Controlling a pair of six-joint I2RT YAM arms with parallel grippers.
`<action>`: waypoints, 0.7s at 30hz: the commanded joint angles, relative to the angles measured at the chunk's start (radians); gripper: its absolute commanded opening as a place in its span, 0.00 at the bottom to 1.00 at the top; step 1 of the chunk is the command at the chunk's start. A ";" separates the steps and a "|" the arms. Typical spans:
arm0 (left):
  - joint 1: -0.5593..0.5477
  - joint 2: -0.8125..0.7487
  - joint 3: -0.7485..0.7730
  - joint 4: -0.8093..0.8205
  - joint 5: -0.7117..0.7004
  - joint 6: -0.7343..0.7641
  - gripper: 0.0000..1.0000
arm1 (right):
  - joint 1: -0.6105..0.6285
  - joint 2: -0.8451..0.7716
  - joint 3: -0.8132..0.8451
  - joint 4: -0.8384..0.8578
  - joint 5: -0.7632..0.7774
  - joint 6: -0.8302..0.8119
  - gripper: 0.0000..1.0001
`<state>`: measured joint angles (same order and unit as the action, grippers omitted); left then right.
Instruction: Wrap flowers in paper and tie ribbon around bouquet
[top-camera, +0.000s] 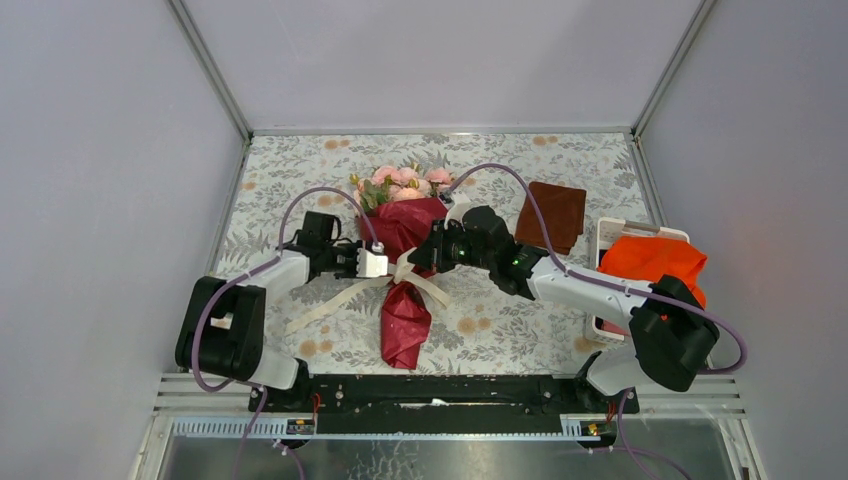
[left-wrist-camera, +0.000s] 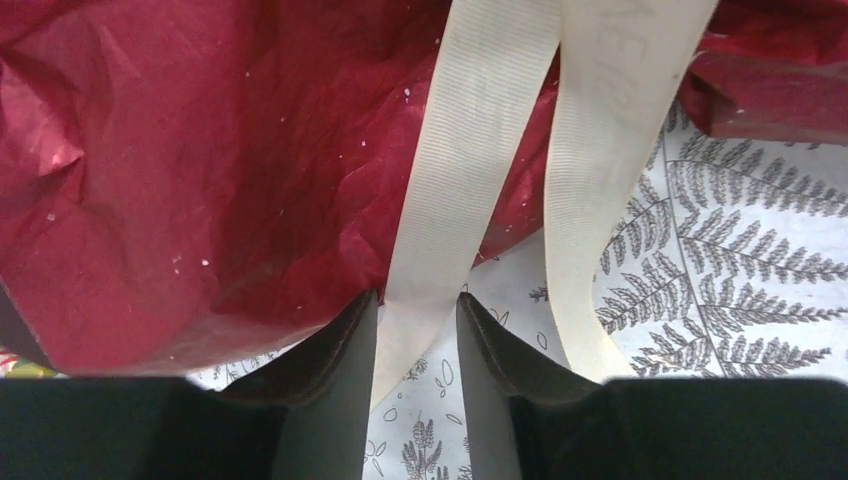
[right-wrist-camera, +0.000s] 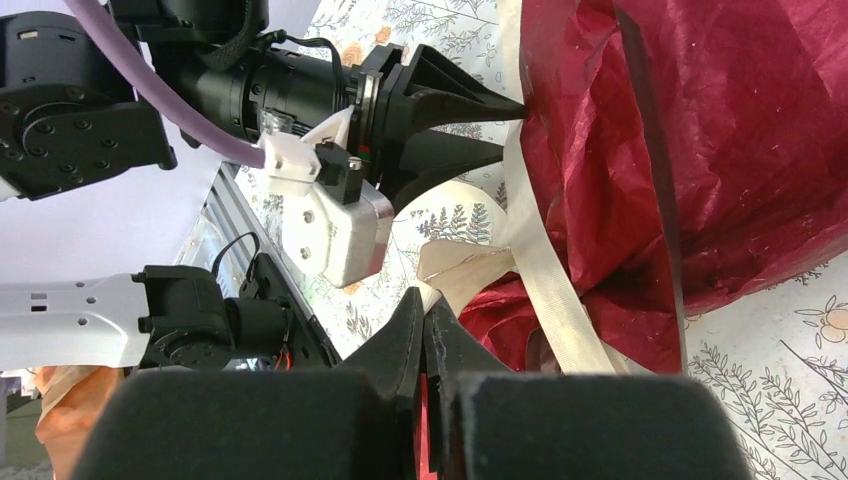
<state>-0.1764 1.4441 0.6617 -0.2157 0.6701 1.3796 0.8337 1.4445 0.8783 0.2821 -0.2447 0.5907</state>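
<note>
The tying step is in hand: the bouquet (top-camera: 405, 275) is already wrapped and the ribbon (left-wrist-camera: 470, 150) crosses its waist. The left gripper (left-wrist-camera: 417, 300) stands partly open, one ribbon strand running loose between its fingers, not pinched. The crimson paper (left-wrist-camera: 200, 180) lies just ahead of its fingertips, and a second strand trails just to their right over the worktop (left-wrist-camera: 760, 230). The flowers (top-camera: 400, 183) sit at the bouquet's far end, beyond both grippers. The right gripper (right-wrist-camera: 425, 310) is fully closed, its tips against a ribbon fold; whether it pinches it, I cannot tell. Next, I judge, the left must close on its strand and draw it taut. No writing is readable.
</note>
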 joint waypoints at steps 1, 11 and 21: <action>-0.012 0.011 -0.032 0.124 -0.038 0.035 0.34 | -0.007 -0.036 0.001 0.038 0.002 -0.024 0.00; -0.009 -0.053 -0.074 0.093 -0.069 0.033 0.05 | -0.015 -0.027 0.003 0.042 -0.010 -0.020 0.00; 0.002 -0.240 -0.032 -0.301 -0.044 0.045 0.00 | -0.017 0.013 0.052 0.032 -0.029 -0.040 0.00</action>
<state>-0.1761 1.2869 0.5926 -0.2989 0.5976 1.4101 0.8276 1.4448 0.8783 0.2817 -0.2516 0.5766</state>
